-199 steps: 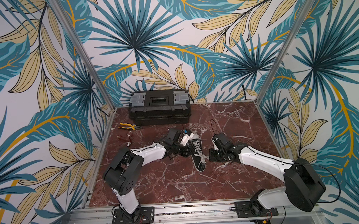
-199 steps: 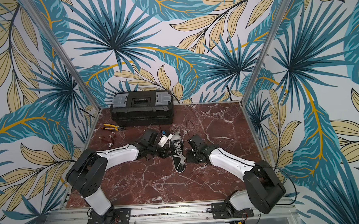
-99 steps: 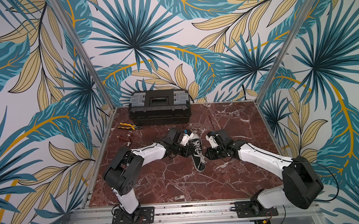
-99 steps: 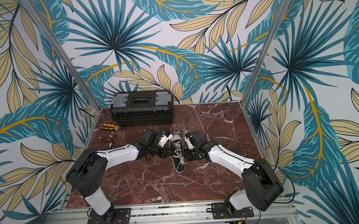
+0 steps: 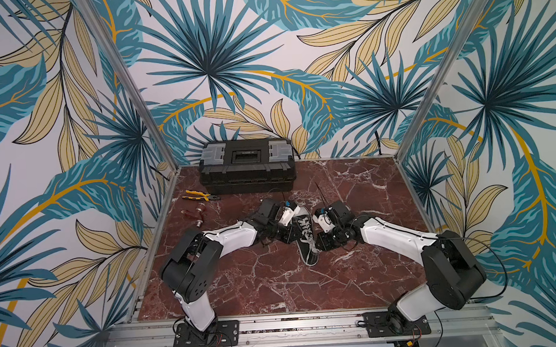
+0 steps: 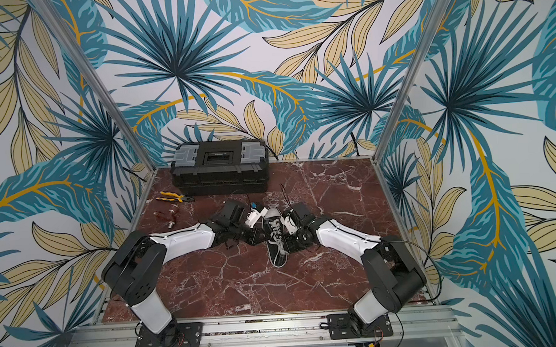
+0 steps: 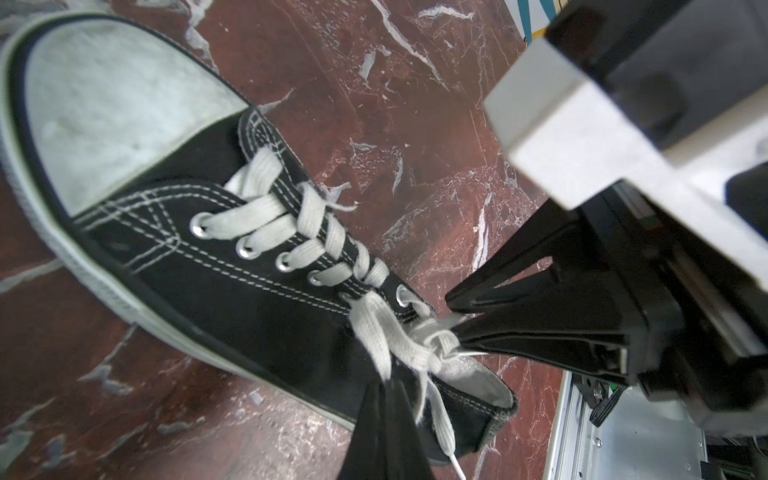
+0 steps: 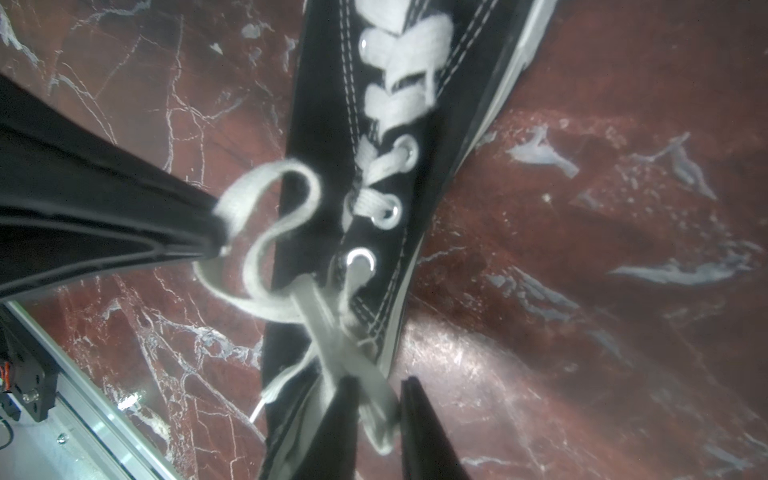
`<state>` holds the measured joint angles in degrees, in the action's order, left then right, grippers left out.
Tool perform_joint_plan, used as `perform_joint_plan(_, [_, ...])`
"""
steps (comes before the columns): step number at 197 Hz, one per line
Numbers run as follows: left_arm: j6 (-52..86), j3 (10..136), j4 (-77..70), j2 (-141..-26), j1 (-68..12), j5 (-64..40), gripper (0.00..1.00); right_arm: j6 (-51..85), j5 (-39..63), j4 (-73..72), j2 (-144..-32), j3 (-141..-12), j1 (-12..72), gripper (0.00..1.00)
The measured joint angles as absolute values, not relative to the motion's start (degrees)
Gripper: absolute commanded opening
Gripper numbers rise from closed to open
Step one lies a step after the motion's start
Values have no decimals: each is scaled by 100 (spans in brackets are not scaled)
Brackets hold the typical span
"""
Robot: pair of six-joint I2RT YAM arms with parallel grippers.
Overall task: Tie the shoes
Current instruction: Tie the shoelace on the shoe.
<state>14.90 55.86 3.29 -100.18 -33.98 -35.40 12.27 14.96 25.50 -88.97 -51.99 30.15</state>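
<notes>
In both top views the shoe (image 5: 306, 235) lies in the middle of the marble table (image 5: 352, 183), its white toe toward the toolbox (image 5: 247, 166) at the back wall. An arm reaches in from either side, and the wrists cover the fingertips there. The wrist views fill that in: the left pincer (image 7: 388, 380) is clenched on a strand of the white laces (image 7: 390, 332) by the shoe's top eyelets, and that strand forms a loop in the right wrist view. The right pincer (image 8: 380, 380) has its jaws a little apart with another strand lying between them; whether it grips I cannot tell. Yellow-handled pliers (image 5: 199, 196) lie near the toolbox, well apart from the shoe.
</notes>
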Motion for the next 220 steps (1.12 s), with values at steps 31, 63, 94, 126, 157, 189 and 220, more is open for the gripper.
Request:
perform_joint_plan(31, [1479,5586,329,-10018,-3398,-3540,0,1212,1505,2558,-8908,-5201,3015,8])
perform_joint_plan(63, [1472,5586,340,-10018,-3398,-3538,0,1245,1431,2561,-8906,-5201,3015,6])
perform_joint_plan(94, [1433,5586,425,-10018,-3398,-3511,0,1481,1194,2561,-8783,-5159,3015,6])
perform_joint_plan(126, [1389,5586,545,-10018,-3398,-3437,0,1813,1037,2561,-8519,-5087,3015,6])
perform_joint_plan(157, [1350,5586,600,-10016,-3376,-3334,0,2099,941,2556,-8390,-5074,3013,5])
perform_joint_plan(189, [1332,5586,620,-10016,-3354,-3260,0,2298,899,2556,-8385,-5074,3013,3])
perform_joint_plan(220, [1330,5586,650,-10016,-3317,-3186,0,2475,801,2558,-8388,-5074,3006,3])
